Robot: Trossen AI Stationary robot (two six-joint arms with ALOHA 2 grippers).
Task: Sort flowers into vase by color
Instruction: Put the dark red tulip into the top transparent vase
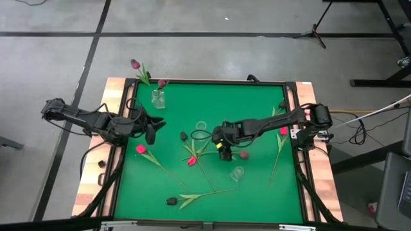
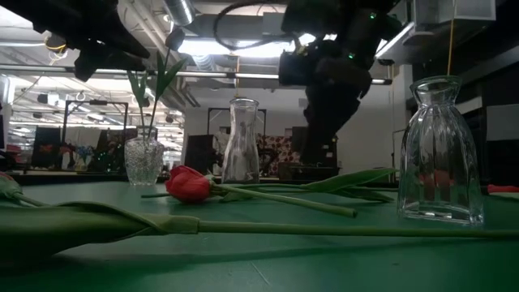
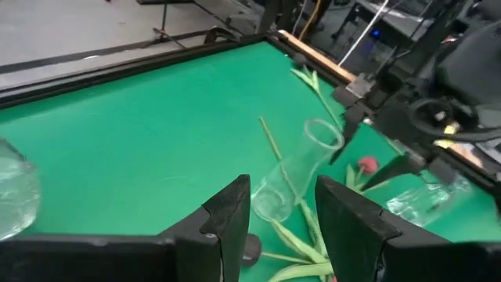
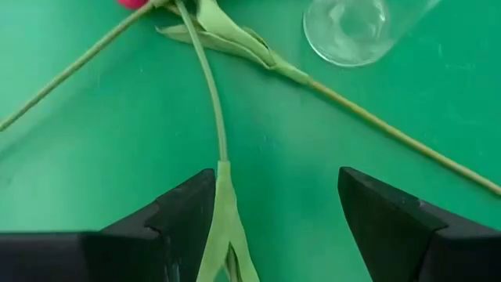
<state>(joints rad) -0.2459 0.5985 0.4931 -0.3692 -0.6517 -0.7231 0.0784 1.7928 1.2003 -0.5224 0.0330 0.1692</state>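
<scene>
My work surface is a green mat (image 1: 257, 102) inside a black frame (image 1: 205, 81), with a wooden border (image 1: 319, 186) along both sides. Around it lies grey floor (image 1: 192, 54) crossed by dark lines. A tripod (image 1: 316, 29) stands on the floor beyond the far edge, and a white cable (image 1: 379, 110) runs off to my right. Across the table, ceiling lights (image 2: 182, 12) glare over cluttered shelves (image 2: 49, 150).

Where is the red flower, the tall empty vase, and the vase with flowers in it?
red flower (image 2: 188, 185), low view, on its head
tall empty vase (image 2: 241, 144), low view, on its glass body
vase with flowers (image 2: 143, 161), low view, on its glass belly
</scene>
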